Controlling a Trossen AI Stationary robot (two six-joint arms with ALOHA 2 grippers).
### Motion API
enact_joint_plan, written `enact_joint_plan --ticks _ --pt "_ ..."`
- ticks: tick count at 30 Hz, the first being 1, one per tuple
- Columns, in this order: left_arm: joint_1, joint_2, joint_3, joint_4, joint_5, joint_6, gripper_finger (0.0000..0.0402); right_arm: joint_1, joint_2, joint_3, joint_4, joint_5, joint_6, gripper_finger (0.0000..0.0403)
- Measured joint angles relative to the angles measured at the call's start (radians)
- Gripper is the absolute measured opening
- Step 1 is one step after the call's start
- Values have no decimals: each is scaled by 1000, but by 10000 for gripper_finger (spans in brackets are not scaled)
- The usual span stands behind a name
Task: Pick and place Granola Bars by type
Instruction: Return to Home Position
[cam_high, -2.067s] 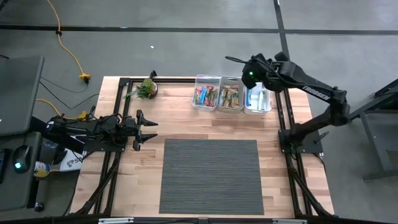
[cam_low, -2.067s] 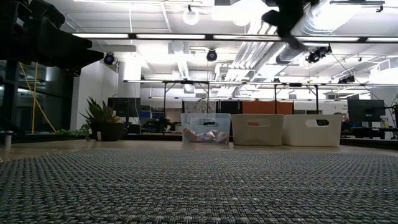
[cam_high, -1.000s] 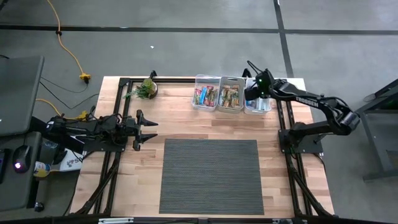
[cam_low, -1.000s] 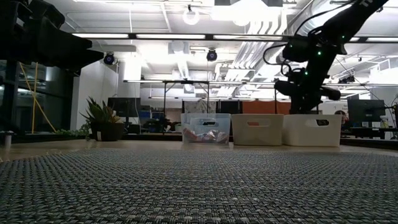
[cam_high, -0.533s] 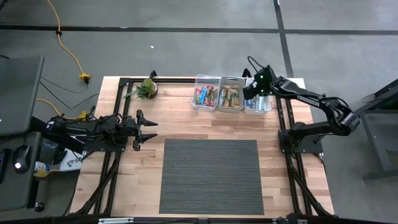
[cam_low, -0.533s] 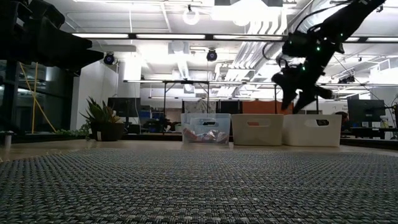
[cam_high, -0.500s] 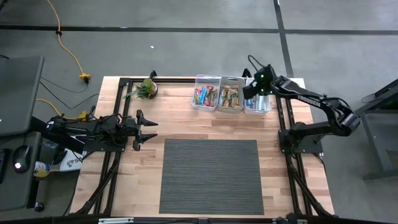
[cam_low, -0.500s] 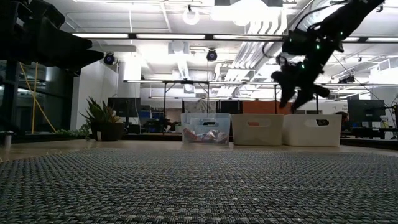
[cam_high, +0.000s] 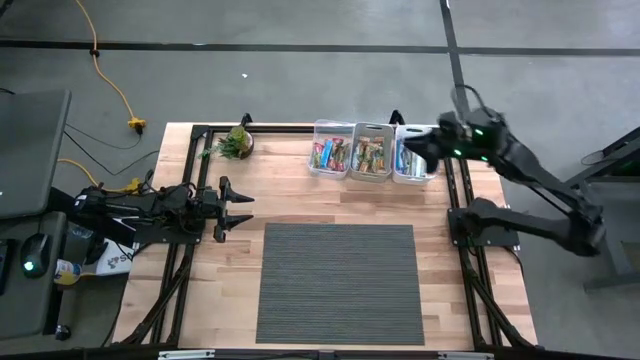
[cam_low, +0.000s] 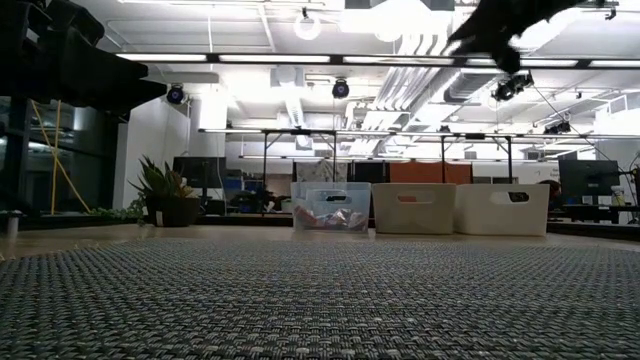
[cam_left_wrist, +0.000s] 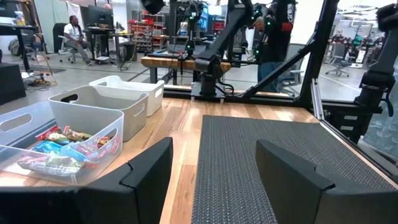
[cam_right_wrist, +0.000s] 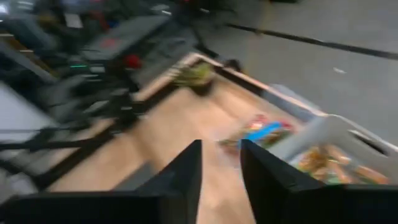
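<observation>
The granola bars lie sorted in three bins at the table's far edge. In the high view, mixed blue and red bars (cam_high: 330, 153) fill the clear left bin, tan and orange bars (cam_high: 370, 156) the middle bin, and blue bars (cam_high: 411, 166) the right bin. My right gripper (cam_high: 407, 149) hangs high above the right bin, pointing toward the table's left, open a little with nothing between its fingers (cam_right_wrist: 221, 180). In the low view it shows at the top (cam_low: 495, 28). My left gripper (cam_high: 236, 205) waits open at the table's left side, holding nothing (cam_left_wrist: 214, 180).
A dark ribbed mat (cam_high: 338, 282) covers the table's middle and near part. A small potted plant (cam_high: 237, 142) stands at the far left. Black frame rails (cam_high: 190, 180) run along both sides. People sit and stand in the room beyond the table (cam_left_wrist: 74, 34).
My right gripper has risen from just above the right bin to high over it. It has tipped from pointing down into the bin to nearly level, facing the table's left. The bars and bins have stayed where they were.
</observation>
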Motion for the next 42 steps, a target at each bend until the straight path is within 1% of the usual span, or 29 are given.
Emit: enact_joint_plan --ticks 2,5,6,7,10,12,16,18,20,23,27,30,37,42 --pt "0 0 0 0 0 0 227 43 -88 0 -34 -22 11 72" --pt "0 0 0 0 0 0 227 116 -202 0 -71 -25 28 22" --pt "0 0 0 0 0 0 227 138 -236 0 -71 -26 27 11" --pt "0 0 0 0 0 0 227 158 -268 0 -71 -23 26 6" --pt "0 0 0 0 0 0 227 208 -344 0 -72 4 29 11" --pt "0 0 0 0 0 0 227 234 -386 -11 -66 14 30 4" --pt "0 0 0 0 0 0 227 279 -464 -86 -5 17 51 2" --pt "0 0 0 0 0 0 227 301 -503 -155 63 12 74 1" --pt "0 0 0 0 0 0 227 324 -539 -239 172 -4 114 1" --pt "0 0 0 0 0 0 227 357 -577 -373 349 -1 162 0" --pt "0 0 0 0 0 0 227 397 -586 -525 588 18 203 0" --pt "0 0 0 0 0 0 227 430 -576 -611 723 21 217 0" --pt "0 0 0 0 0 0 227 528 -577 -734 928 62 216 0" --pt "0 0 0 0 0 0 227 584 -578 -775 950 109 184 0"
